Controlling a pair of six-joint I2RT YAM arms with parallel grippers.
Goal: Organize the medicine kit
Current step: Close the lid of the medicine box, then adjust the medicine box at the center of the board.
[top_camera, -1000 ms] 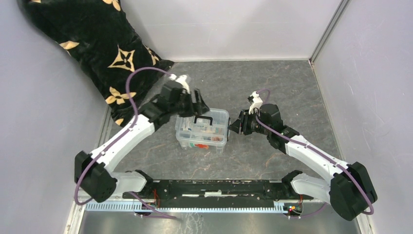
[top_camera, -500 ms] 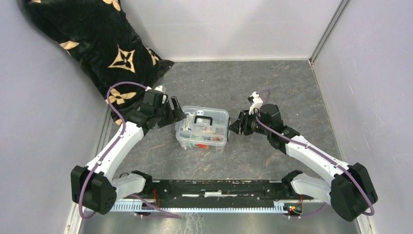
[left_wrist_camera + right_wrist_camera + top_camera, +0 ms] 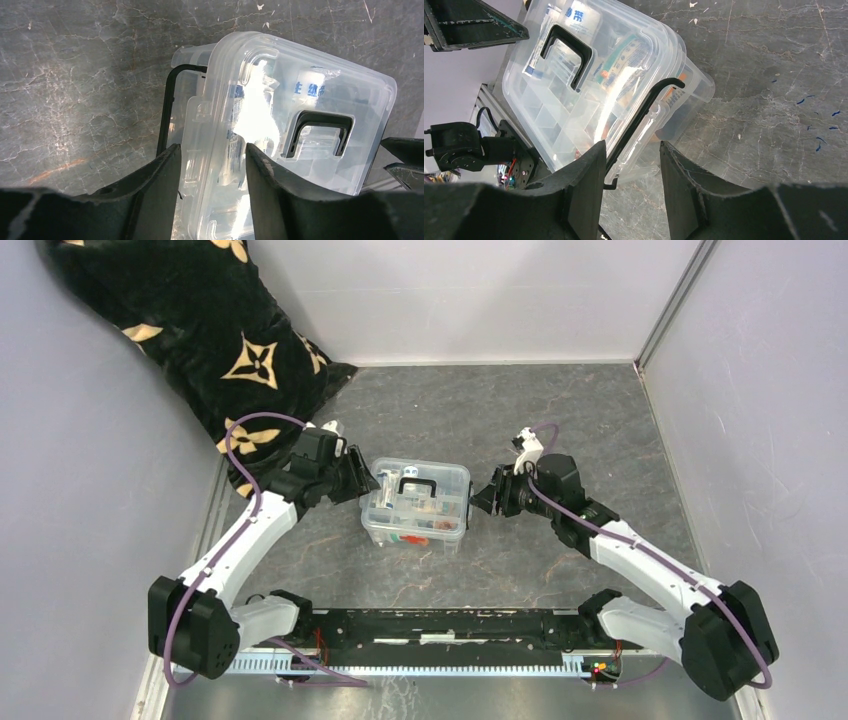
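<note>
Holding both arms low over the bench (image 3: 560, 420), I am bracketing the medicine kit (image 3: 415, 508) from its two short ends. My left arm (image 3: 250, 532) is bending at the elbow and angling in from the left. My right arm (image 3: 640, 552) is mirroring it from the right. Both wrists are tipping forward and down toward the kit.

Left jaws: standing partly apart, hanging over the kit's left end, with the edge of the lid (image 3: 320, 80) showing in the gap. I cannot tell whether they are touching the plastic.

Right jaws: standing partly apart, straddling the right side clip (image 3: 644, 117) at the kit's other end. The gap is far wider than the clip.

Position: the kit is sitting at the middle of the bench, between the two sets of jaws, upright, with the lid on top.

Orientation: its long axis is running left to right, nearly square to my bases. The handle (image 3: 418, 485) is lying along that axis, facing up.

Count:
- one kit, carrying one lid and one black handle
- two black side clips, the left side clip (image 3: 167, 100) showing in the left wrist view
- one black cushion (image 3: 190, 330) with gold flowers, leaning in the far left corner, apart from the kit
</note>
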